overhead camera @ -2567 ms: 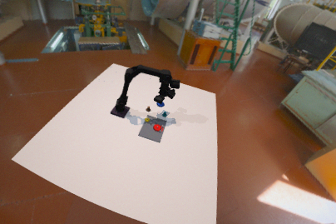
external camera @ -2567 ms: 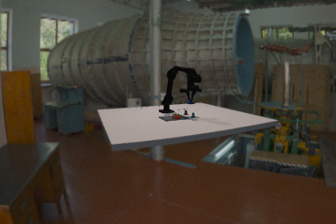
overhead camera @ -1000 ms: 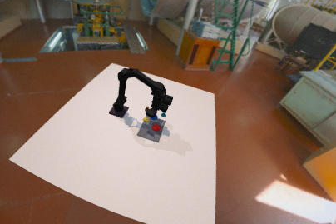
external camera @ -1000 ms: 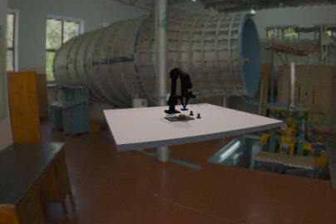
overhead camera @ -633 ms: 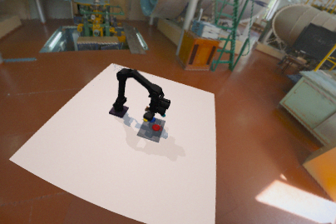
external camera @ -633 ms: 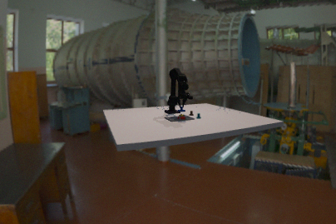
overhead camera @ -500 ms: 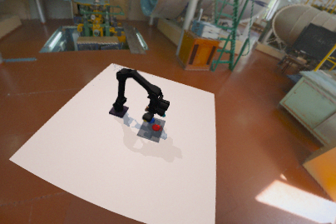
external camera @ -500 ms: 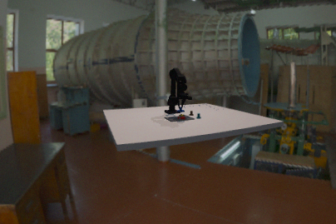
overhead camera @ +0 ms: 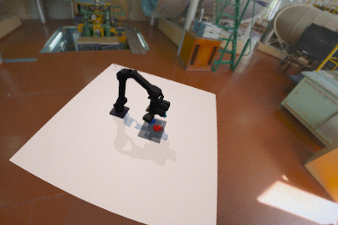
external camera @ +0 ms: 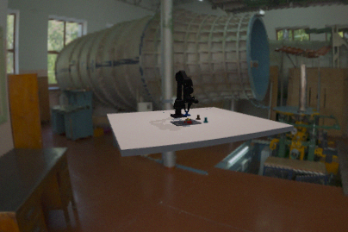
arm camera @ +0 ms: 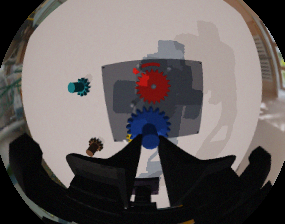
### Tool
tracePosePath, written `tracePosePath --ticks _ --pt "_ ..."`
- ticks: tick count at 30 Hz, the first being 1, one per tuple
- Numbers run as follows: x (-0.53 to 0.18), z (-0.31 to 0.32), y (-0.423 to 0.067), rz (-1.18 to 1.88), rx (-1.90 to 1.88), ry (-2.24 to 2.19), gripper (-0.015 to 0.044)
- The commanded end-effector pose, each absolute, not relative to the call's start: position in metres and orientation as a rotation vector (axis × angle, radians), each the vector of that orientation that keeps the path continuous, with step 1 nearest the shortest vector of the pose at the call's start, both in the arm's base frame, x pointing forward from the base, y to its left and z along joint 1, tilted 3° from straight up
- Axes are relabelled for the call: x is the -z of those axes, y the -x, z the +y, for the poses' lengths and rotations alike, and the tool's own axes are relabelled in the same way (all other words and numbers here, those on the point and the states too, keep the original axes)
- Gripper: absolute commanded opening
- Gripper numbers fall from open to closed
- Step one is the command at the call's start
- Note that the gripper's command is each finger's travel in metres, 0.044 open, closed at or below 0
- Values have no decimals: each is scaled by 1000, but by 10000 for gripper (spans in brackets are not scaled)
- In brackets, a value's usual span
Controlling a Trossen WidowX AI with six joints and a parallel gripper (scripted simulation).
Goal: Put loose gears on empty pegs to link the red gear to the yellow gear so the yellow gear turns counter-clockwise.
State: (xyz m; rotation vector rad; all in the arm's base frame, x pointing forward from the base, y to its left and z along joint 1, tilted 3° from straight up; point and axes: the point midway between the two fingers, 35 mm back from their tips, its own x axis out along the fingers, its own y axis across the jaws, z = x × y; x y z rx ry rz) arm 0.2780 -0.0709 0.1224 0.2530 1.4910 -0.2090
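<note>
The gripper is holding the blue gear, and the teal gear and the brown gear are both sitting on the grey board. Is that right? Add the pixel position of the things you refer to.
Not quite: the teal gear (external camera: 206, 120) (arm camera: 83, 87) and the brown gear (external camera: 198, 117) (arm camera: 95, 146) stand on the table, off the grey board (arm camera: 109, 117). The wrist view shows it. The gripper (arm camera: 149, 137) is indeed holding the blue gear (arm camera: 149, 121).

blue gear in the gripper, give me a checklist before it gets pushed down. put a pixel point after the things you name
- Blue toothed gear (arm camera: 149, 123) held by the black gripper (overhead camera: 151, 120) (external camera: 188, 111) (arm camera: 149, 137): ok
- Blue gear over the grey board (overhead camera: 144, 135) (arm camera: 109, 107): ok
- Red toothed gear (overhead camera: 157, 128) (arm camera: 153, 94) on the board: ok
- Yellow gear fully in sight: not ok, mostly hidden in the wrist view
- Empty peg lined up under the blue gear: cannot tell
</note>
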Motion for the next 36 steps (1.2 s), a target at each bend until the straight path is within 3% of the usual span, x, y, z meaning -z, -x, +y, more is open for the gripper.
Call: tracePosePath --ticks 1,36 --pt "-123 -71 -278 1487 204 -251 0" --pt "-83 -69 -281 1486 216 -265 0"
